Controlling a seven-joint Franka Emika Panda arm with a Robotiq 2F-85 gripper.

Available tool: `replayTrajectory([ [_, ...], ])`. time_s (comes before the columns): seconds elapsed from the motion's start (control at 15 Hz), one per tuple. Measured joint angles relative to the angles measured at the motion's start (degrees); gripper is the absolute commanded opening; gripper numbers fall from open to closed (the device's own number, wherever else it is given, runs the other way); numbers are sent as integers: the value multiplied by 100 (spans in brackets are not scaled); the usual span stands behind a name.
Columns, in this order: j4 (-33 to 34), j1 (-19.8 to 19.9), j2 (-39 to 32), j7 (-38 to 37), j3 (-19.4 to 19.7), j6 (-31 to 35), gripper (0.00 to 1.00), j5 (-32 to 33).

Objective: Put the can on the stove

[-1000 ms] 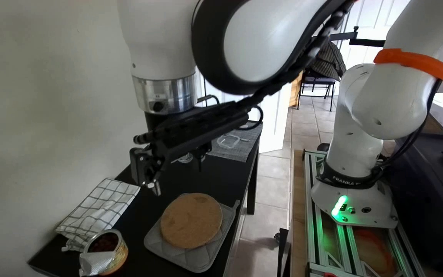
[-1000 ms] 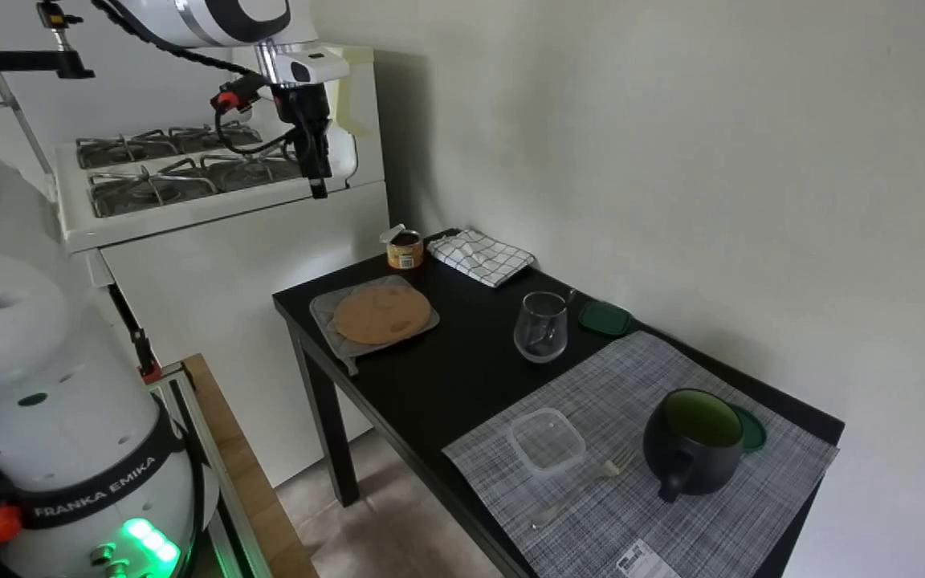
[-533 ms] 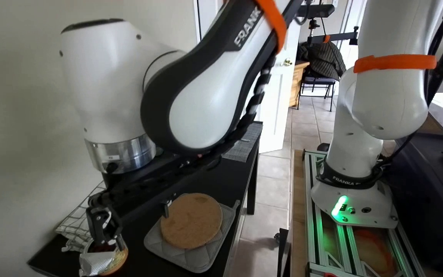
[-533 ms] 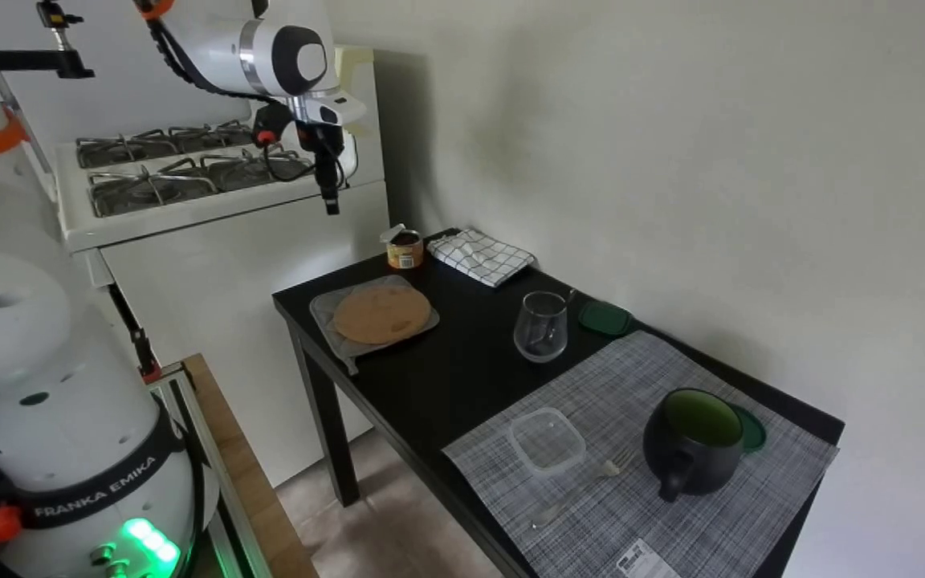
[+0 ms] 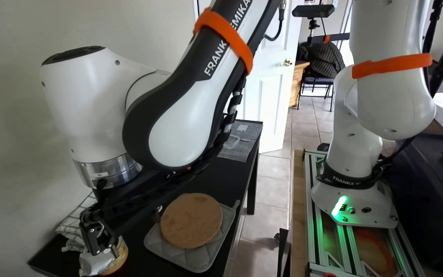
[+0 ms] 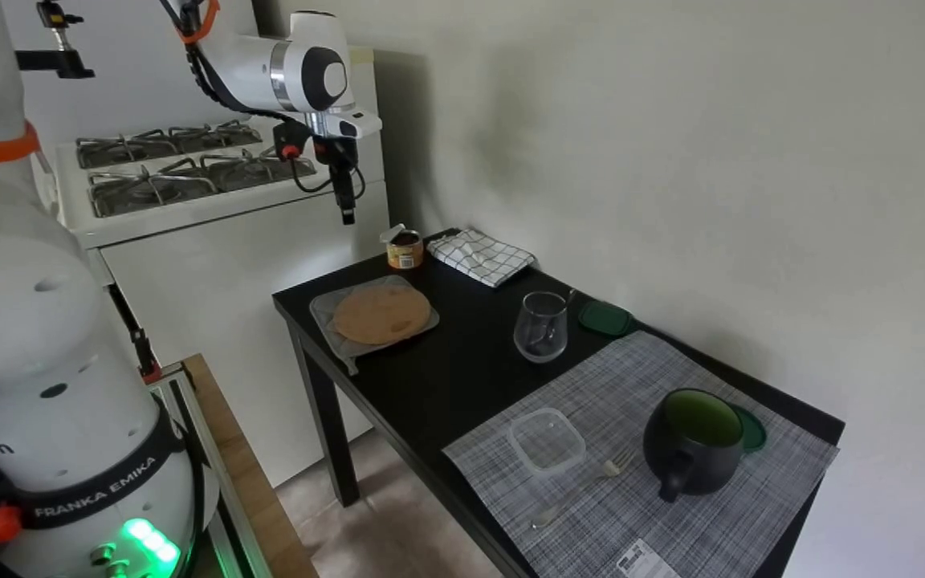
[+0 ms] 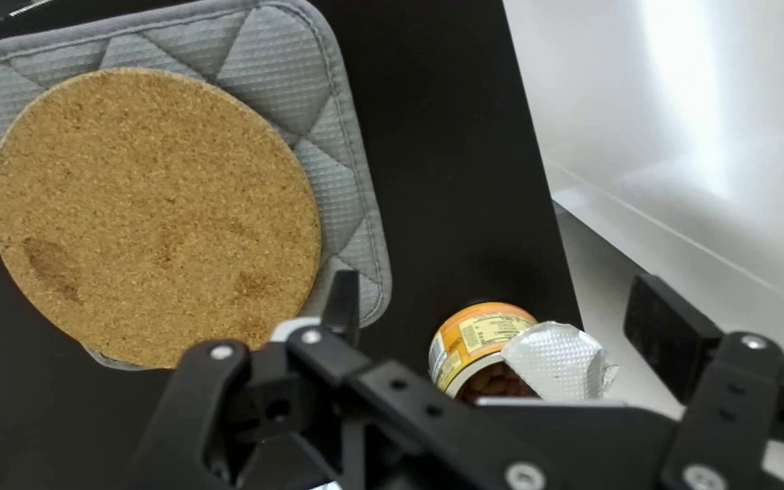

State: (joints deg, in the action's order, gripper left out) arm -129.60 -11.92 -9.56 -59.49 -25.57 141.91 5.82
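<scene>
A white gas stove (image 6: pixel 189 213) stood near a black rectangular surface (image 6: pixel 462 361). There a grey quilted square pad (image 7: pixel 341 204) lay under a round brown cork disc (image 7: pixel 160 218). A black two-fingered gripper (image 7: pixel 504 316) hung in the air, its jaws parted wide. The short round orange-labelled tin can (image 7: pixel 480 333) stood upright on the surface, near the pad and lower than the gripper, its silver foil lid (image 7: pixel 559 361) peeled back.

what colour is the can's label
Mostly orange and pale yellow; the can shows best in the wrist view.
</scene>
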Motion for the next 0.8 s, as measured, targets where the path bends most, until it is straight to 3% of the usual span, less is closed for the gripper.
replayTrajectory([
  [0.33, 57, -471, -406, 151, 722, 852, 100, 42],
  [0.67, 582, -931, -1213, 290, 1566, 1254, 76, 138],
  [0.73, 714, -1064, -1328, 246, 1735, 1265, 78, 180],
  [0.8, 841, -1219, -1424, 177, 1915, 1266, 72, 254],
])
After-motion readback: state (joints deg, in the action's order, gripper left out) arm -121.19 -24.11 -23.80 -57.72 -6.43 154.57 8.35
